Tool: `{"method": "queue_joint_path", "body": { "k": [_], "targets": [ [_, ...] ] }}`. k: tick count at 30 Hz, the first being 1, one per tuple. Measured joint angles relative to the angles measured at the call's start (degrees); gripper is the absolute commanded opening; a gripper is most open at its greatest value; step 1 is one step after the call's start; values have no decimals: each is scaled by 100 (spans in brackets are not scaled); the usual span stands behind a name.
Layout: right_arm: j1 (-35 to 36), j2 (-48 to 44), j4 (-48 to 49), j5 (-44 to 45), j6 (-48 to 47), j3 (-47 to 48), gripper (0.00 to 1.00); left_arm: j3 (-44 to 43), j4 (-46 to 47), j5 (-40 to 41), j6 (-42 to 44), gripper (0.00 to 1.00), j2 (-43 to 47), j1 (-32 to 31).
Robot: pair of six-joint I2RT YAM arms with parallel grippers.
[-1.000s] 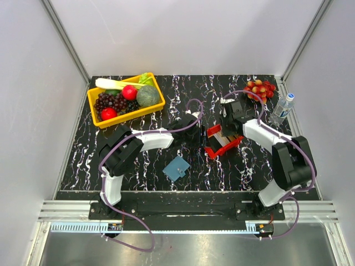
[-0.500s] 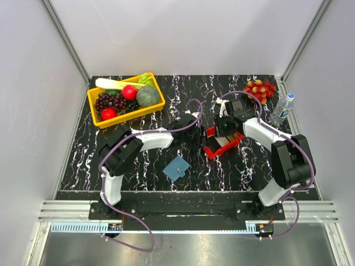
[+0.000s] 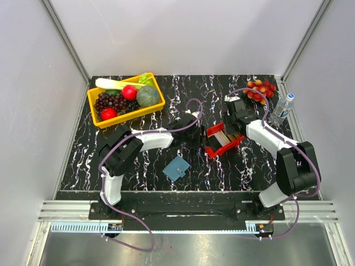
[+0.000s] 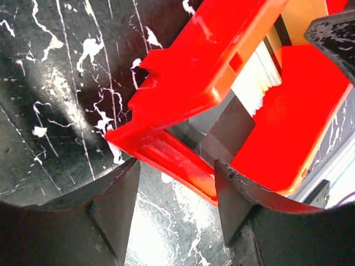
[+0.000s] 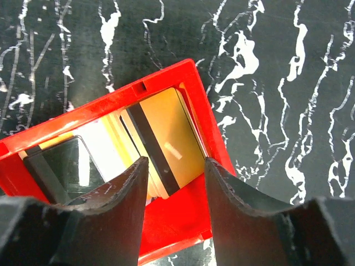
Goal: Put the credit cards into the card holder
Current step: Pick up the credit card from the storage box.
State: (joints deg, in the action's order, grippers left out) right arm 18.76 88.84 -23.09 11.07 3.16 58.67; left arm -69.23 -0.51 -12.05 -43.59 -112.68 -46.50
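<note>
The credit cards stand stacked in a small red tray at the table's middle. The right wrist view shows a tan-gold card with a black stripe, a white card and a dark card in it. My right gripper is open and empty just above the tan-gold card. My left gripper is open at the tray's left side, with the red rim between its fingers. The steel-blue card holder lies on the table, nearer the arm bases, apart from both grippers.
A yellow basket of fruit and vegetables stands at the back left. A pile of small red fruits and a water bottle are at the back right. Grey walls close the table on three sides.
My right gripper has drawn back a little to the right over the tray. The left gripper, the tray and the card holder have stayed put.
</note>
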Motion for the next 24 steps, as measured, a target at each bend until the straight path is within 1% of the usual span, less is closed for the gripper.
{"method": "queue_joint_path", "body": {
  "k": [3, 5, 11, 14, 21, 24],
  "targets": [
    [28, -15, 11, 280, 13, -55, 58, 0, 96, -7, 2, 59, 0, 0],
    [35, -70, 11, 317, -17, -92, 59, 0, 111, -9, 2, 59, 0, 0],
    [35, -654, 90, 398, -299, -118, 75, 0, 111, -20, 2, 59, 0, 0],
    [35, -730, 160, 603, -450, -111, 76, 0, 111, -20, 2, 59, 0, 0],
    [35, 249, -33, 905, -597, -28, 76, 0, 111, -22, 2, 59, 0, -2],
    [35, 531, -81, 992, -640, -7, 77, -2, 111, -22, 2, 59, 0, 0]
  ]
}}
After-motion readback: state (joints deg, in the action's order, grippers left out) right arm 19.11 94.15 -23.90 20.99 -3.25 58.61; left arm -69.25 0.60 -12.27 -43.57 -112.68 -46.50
